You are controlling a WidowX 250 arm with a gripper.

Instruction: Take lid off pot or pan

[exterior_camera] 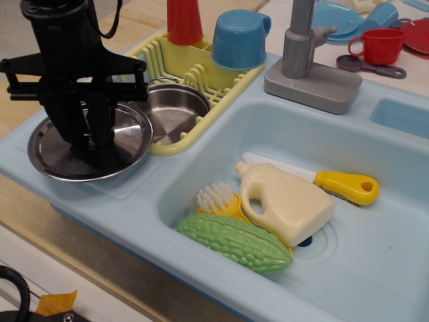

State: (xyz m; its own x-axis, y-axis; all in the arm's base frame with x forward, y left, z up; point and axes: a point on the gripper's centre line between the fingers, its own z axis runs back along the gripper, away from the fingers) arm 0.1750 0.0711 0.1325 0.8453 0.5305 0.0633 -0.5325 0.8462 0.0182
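Note:
The lid, a round shiny steel disc, sits low over the flat drainboard at the left end of the blue toy sink. My black gripper comes down on its centre and is shut on it; the fingers hide the knob. The pot, small, shiny inside and uncovered, stands in the yellow dish rack just right of the lid. The lid's right edge is close to the rack's front rim.
An upside-down blue cup and a red piece stand in the rack. A grey faucet is behind the basin. In the basin lie a cream bottle, a green gourd, a brush and a yellow-handled knife.

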